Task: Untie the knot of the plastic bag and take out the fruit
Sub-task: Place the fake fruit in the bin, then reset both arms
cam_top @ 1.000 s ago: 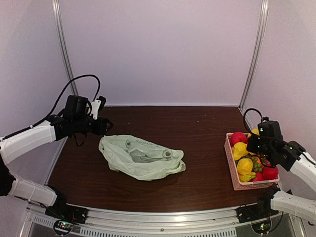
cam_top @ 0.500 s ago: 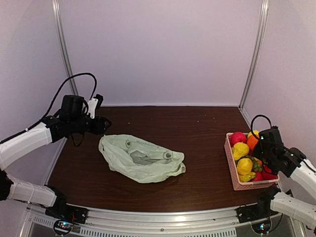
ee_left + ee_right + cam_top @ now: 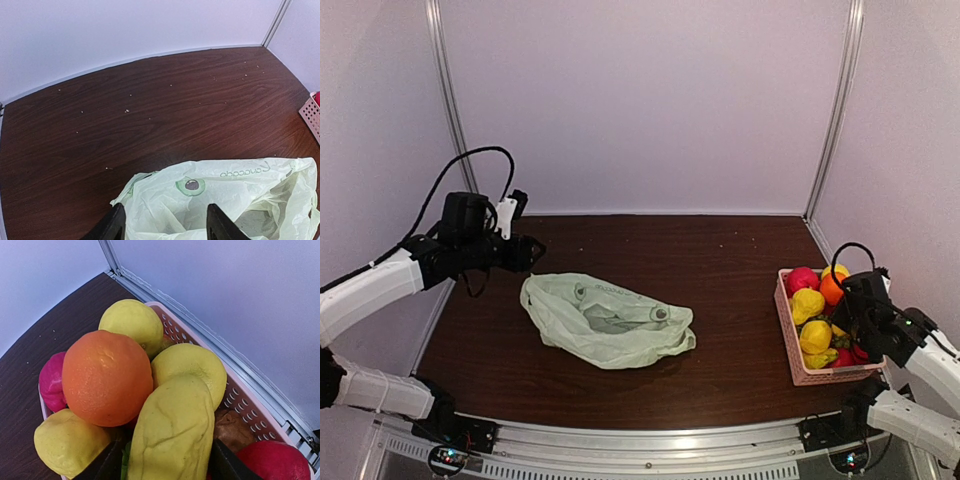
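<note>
Pink and slatted, the basket [image 3: 798, 372] sits at the near right edge of the table [image 3: 740, 280], heaped with fruit [image 3: 815, 337]: yellow pieces, an orange [image 3: 832, 288] at the far end and red fruit [image 3: 801, 279] beside it. The right gripper [image 3: 848, 318] hangs just above the heap, jaws spread wide and gripping nothing. In its wrist view a long yellow fruit [image 3: 172, 435] lies below the gap between the fingers [image 3: 102, 467], the orange touches that fruit on the left, and rounder yellow pieces lie beyond. Whether the fingers brush the long fruit cannot be told. A little farther in, left of centre and well apart from the basket, the bag [image 3: 605, 320] lies slumped and flat on the dark wood, its mouth gaping upward and faint grey print showing. Beyond its left end the left gripper [image 3: 532, 252] hovers clear of the plastic, jaws wide open and empty, and its wrist view looks down between both fingers onto the bag's printed side. Behind everything stands the pale wall [image 3: 640, 100].
</note>
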`<act>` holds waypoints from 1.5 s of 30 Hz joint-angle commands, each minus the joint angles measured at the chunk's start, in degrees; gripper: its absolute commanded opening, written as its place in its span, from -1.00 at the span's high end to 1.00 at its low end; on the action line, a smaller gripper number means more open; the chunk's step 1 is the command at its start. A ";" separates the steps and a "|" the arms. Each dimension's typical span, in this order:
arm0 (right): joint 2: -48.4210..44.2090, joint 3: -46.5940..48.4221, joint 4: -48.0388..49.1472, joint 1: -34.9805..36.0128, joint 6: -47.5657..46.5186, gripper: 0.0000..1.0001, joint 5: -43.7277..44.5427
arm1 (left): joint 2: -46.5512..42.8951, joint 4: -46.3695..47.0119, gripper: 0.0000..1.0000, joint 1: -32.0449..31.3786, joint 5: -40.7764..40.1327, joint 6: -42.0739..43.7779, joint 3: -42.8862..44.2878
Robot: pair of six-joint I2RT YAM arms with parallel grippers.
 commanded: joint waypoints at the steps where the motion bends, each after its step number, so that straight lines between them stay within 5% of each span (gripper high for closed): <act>1: -0.31 -0.46 0.01 -0.39 1.36 -0.31 0.60 | -0.68 2.10 -0.11 0.36 -0.18 0.04 -0.62; 15: -2.39 2.16 -0.78 -0.38 -0.95 -0.78 1.24 | -0.42 2.13 -0.14 0.38 -0.24 -0.01 -0.64; 19: -2.39 4.20 -2.27 -0.43 -1.66 -0.98 2.68 | -0.50 2.10 -0.34 0.38 -0.36 0.06 -0.65; 34: -3.43 7.40 -2.09 -0.41 -4.22 -1.00 4.74 | -0.77 2.11 -0.39 0.38 -1.06 -0.07 -0.75; 40: -1.81 6.91 9.32 -0.41 -16.55 -0.99 -4.51 | -0.85 2.28 -0.70 0.38 -1.72 -0.28 -0.84; 45: 8.11 11.30 13.16 -0.43 -25.96 -1.00 -11.65 | -1.45 2.09 -0.76 0.68 -3.21 -0.14 -0.76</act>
